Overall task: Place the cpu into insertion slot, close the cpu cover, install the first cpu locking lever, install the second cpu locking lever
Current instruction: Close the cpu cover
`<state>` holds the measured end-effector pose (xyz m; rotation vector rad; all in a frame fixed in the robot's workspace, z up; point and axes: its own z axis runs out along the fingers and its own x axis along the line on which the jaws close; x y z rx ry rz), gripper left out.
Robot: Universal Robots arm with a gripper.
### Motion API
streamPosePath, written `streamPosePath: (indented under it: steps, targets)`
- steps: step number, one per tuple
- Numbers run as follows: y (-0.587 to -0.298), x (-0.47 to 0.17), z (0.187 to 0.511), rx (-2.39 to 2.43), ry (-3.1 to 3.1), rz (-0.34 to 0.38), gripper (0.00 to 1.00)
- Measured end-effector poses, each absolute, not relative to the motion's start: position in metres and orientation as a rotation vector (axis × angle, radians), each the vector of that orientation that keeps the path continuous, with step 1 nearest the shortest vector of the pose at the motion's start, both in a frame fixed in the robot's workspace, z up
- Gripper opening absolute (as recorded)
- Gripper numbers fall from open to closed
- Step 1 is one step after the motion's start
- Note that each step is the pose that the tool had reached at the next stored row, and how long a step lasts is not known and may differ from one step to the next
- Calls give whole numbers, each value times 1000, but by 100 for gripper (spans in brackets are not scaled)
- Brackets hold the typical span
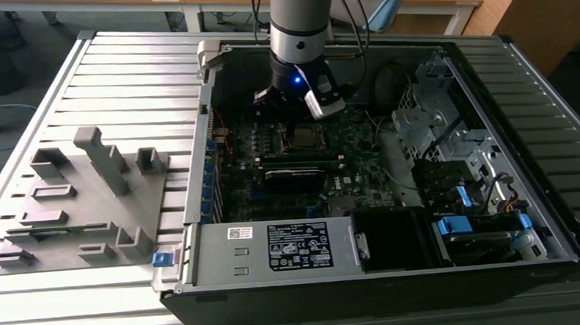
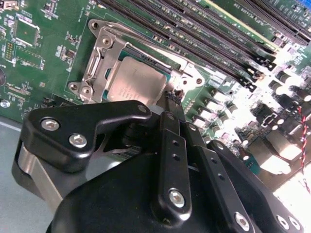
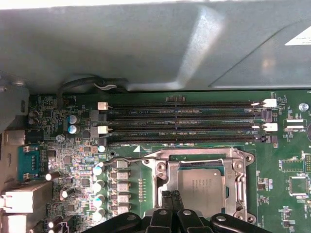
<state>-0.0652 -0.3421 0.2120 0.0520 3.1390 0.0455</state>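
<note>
**Exterior view:** A single robot arm reaches down into an open computer case (image 1: 523, 123) lying on a slatted table (image 1: 119, 74). Its gripper (image 1: 284, 105) hangs just above the insertion slot (image 1: 303, 136) on the green motherboard (image 1: 368, 159). The case also holds a boxed power supply (image 1: 274, 248) along its near wall and drive bays (image 1: 435, 134) toward the exterior view's right. A grey parts fixture (image 1: 96, 215) sits on the table beside the case, on the exterior view's left. Its pockets are mostly empty, but one long slot holds a slim green board.

**Second wrist view:** The cpu (image 2: 141, 82) lies flat in the slot. The cpu cover (image 2: 99, 56) appears folded down around it, its window framing the chip. The gripper's jaws are together with nothing visible between them, and their tips sit at the socket's edge. One of the long memory slots (image 2: 194, 34) beside the socket holds a green memory module.

**First wrist view:** The fingertips (image 3: 166, 204) rest against the side of the cover. A thin wire locking lever (image 3: 121, 156) juts out from the socket's corner and is seemingly not latched. Placement and cover-closing look done, and the work appears to stand at the levers. That step calls for a narrow, firm press on slim wire, tucked under its catch without slipping onto the crowded components nearby.
</note>
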Motion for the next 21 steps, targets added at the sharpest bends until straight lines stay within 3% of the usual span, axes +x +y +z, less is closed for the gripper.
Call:
streamPosePath:
  steps: [21]
  targets:
    - [-342,-67,210,52,3138,46,11]
